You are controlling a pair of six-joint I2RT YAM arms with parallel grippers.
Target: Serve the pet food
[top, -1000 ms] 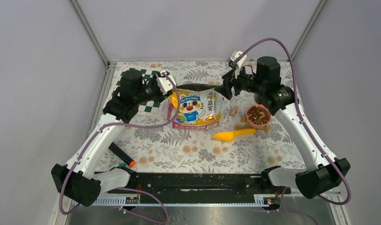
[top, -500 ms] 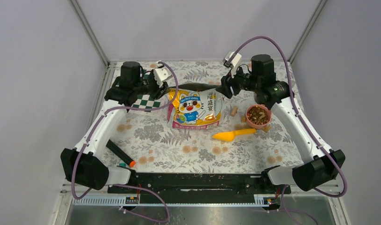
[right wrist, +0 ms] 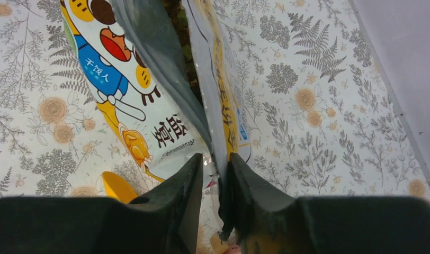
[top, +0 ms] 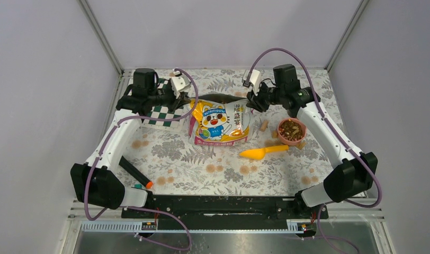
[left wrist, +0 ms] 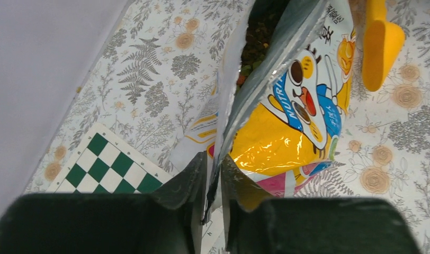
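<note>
**Both grippers pinched on the bag's mouth; kibble in bowl and bag**

- Hidden/unclear: from above, both sets of fingertips are lost under the wrist housings and cables, so the grip reads only from the wrist cameras.
- The left gripper [left wrist: 213,182] has its jaws drawn narrow on the corner edge of the yellow bag [top: 219,123], with the foil sandwiched between them.
- The right gripper [right wrist: 215,172] has the same narrow pinch on the opposite corner of the mouth.
- The bag's mouth is a dark slit. Pet food [top: 290,128] fills the pink bowl [top: 302,138] to the right of the bag. A few brown pellets also show deep in the bag's opening in the left wrist view, dim and partly shadowed.
- In the right wrist view the bag's interior is too dark to make out.
- The scoop [top: 261,152] is orange-yellow and lies between bag and bowl on the near side. It is cut off at the frame edge in the left wrist view and only a sliver shows past the finger in the right.
- Tan cork pieces [top: 263,125] lie just beside the bag. How many lie near the bowl is uncertain.
- Surface: a cloth [top: 223,172] printed with grey ferns and tan flowers.
- A green-and-white checkered mat [top: 159,114] lies under the left arm, partly covered.
- A black marker [top: 135,173] with an orange tip lies near the left base.
- Room: plain grey walls [top: 218,32] with metal posts at the far corners.
</note>
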